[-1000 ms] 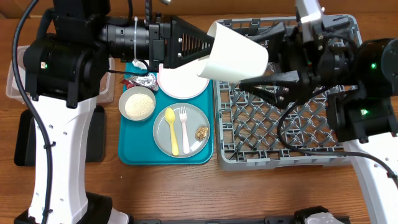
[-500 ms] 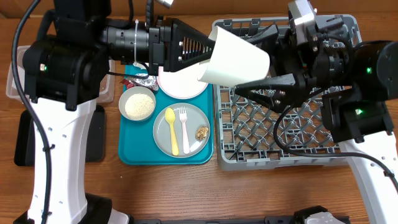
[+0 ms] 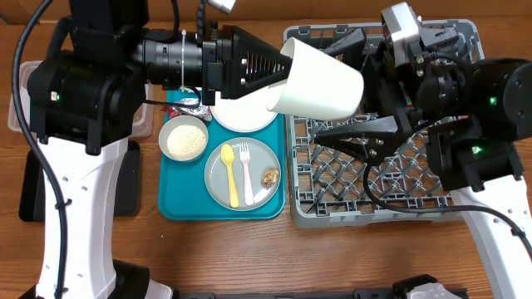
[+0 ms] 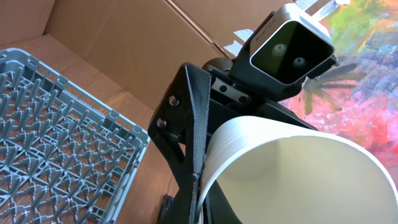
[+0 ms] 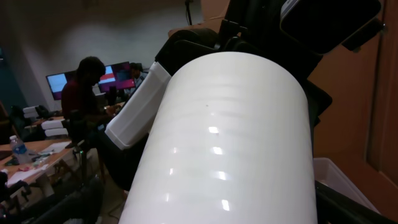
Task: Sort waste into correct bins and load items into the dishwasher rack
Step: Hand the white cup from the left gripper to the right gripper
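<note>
Inspection from the floor, arms raised over the table.

The small white cup (image 3: pixel 320 79) is held in the air on its side, above the far left corner of the dishwasher rack (image 3: pixel 374 187), which takes up the right half of the tabletop. The left gripper (image 3: pixel 281 71) is clamped on the cup's rim end. The right gripper (image 3: pixel 322 90) is spread wide around the cup's base end. In the overhead view its lower finger stands clear of the cup wall.

The cup wall is plain white in the right wrist view (image 5: pixel 230 137), with no print that I can make out. The screens behind it are too blurred to read.

The teal tray (image 3: pixel 179 208) sits at mid-table, just left of the rack. It carries:
- the white plate (image 3: pixel 241 115) at its far end, partly under the arm
- the bowl (image 3: pixel 184 139) of white rice
- the crumpled foil (image 3: pixel 193 106) beside the bowl
- the grey plate (image 3: pixel 249 195)

On the grey plate lie the yellow spoon (image 3: pixel 229 174), the white fork (image 3: pixel 246 170) and the brown lump (image 3: pixel 270 177).

The clear tub (image 3: pixel 15 112) is at the left edge. The black tray (image 3: pixel 32 195) is nearer me along that edge.
</note>
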